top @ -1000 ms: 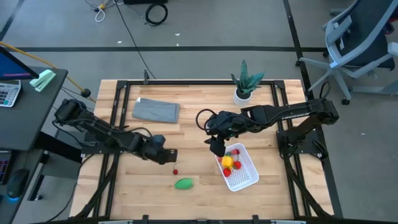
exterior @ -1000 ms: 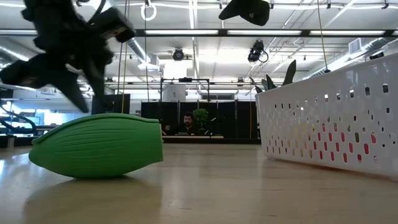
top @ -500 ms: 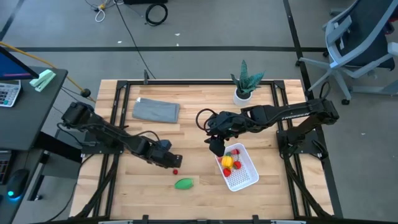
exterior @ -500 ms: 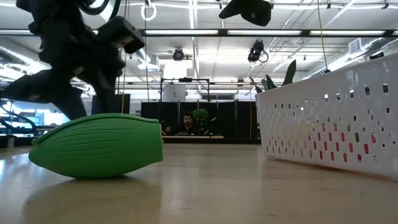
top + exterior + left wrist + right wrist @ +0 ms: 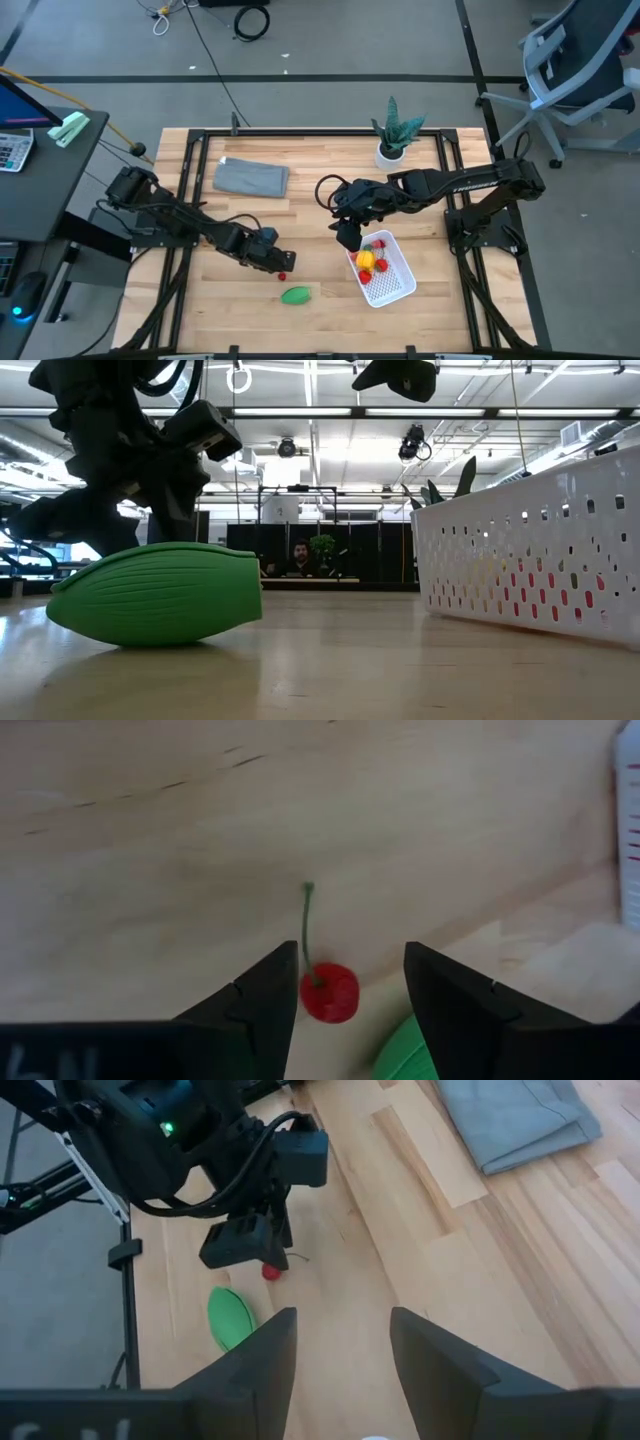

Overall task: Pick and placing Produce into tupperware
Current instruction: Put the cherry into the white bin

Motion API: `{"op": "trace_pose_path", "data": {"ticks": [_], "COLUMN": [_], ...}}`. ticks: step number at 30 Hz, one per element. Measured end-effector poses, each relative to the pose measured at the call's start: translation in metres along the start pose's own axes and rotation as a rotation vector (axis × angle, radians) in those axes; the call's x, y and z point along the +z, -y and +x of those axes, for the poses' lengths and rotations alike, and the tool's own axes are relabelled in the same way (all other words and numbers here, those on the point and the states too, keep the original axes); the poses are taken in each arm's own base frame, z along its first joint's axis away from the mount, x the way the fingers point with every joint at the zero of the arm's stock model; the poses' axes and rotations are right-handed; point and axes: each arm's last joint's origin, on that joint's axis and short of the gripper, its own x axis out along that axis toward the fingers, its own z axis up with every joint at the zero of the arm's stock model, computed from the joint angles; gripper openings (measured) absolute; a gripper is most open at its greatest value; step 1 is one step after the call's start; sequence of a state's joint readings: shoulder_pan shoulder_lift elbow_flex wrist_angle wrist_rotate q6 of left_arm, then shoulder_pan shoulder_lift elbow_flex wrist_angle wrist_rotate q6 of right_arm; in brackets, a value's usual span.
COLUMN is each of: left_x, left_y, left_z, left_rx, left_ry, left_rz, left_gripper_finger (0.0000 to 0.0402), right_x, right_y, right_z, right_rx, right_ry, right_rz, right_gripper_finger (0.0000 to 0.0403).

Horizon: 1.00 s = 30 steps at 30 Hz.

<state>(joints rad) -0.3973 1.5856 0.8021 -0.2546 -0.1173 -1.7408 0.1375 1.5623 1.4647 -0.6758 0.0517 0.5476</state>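
A small red cherry (image 5: 329, 993) with a thin green stem lies on the wood, seen also in the high view as the cherry (image 5: 283, 276). My left gripper (image 5: 350, 982) hangs over it, open, a finger on either side and not touching. The green oval piece (image 5: 295, 295) rests on its side near the table's near edge, large in the low view (image 5: 157, 594). The white basket (image 5: 393, 283) holds red, yellow and orange pieces (image 5: 369, 260). My right gripper (image 5: 340, 1348) is open, hovering at the basket's far left corner (image 5: 347, 236).
A grey folded cloth (image 5: 251, 178) lies at the far left of the table, and a spiky green plant in a white pot (image 5: 393, 136) stands at the far edge. Bare wood lies between cherry and basket (image 5: 535, 550). A person sits far off in the room (image 5: 301, 557).
My left gripper has moved toward the table's right and near edge, coming down over the cherry. The right arm, the basket and the green piece have kept still.
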Motion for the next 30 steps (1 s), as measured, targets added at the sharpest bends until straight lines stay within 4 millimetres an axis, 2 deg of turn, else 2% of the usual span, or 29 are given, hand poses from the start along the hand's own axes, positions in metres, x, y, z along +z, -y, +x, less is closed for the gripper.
{"op": "trace_pose_path", "data": {"ticks": [20, 30], "left_x": [-0.007, -0.012], "left_y": [-0.007, -0.008], "left_z": [-0.001, 0.015], "left_rx": [0.055, 0.054], "left_ry": [-0.004, -0.008], "left_rz": [0.025, 0.01], "left_gripper_finger": [0.0183, 0.018], "right_x": [0.0, 0.0], "right_y": [0.0, 0.0], "right_z": [0.0, 0.0], "right_rx": [0.0, 0.0], "right_ry": [0.0, 0.0], "right_rz": [0.0, 0.0], "right_gripper_finger": [0.0169, 0.0169]}}
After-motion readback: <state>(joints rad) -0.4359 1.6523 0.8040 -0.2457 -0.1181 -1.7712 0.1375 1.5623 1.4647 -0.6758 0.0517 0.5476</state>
